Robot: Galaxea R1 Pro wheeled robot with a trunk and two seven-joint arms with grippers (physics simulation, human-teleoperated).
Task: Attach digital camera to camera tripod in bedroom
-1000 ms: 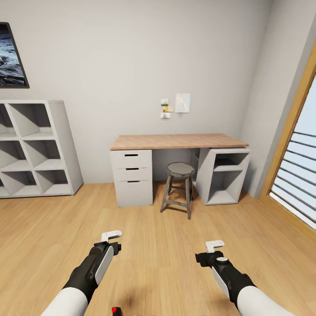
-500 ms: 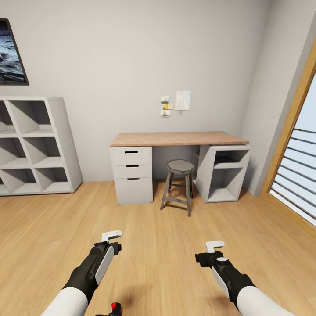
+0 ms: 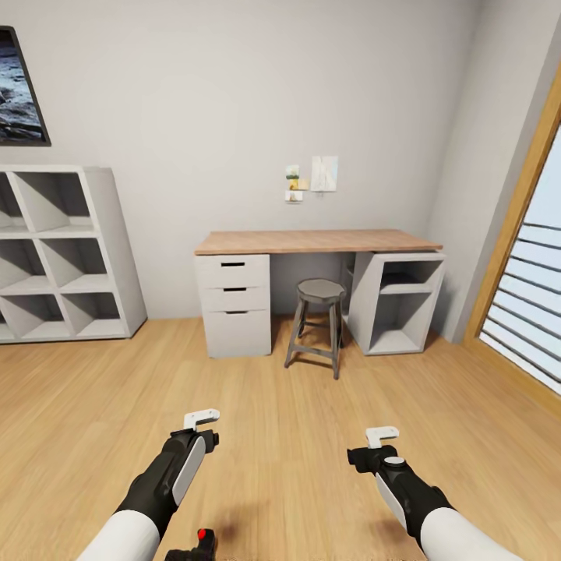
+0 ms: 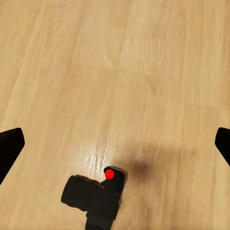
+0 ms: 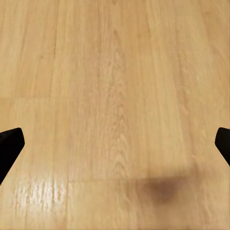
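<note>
I face a bedroom wall with a wood-topped desk (image 3: pixel 315 241), a grey stool (image 3: pixel 315 323) tucked beneath it and white cube shelving (image 3: pixel 66 253) to the left. Both my arms reach forward over the plank floor (image 3: pixel 273 421). My left jaws (image 3: pixel 201 419) and right jaws (image 3: pixel 382 435) are spread wide, holding nothing. The black camera (image 4: pixel 98 199), red button up, lies on the floor below my left arm.
</note>
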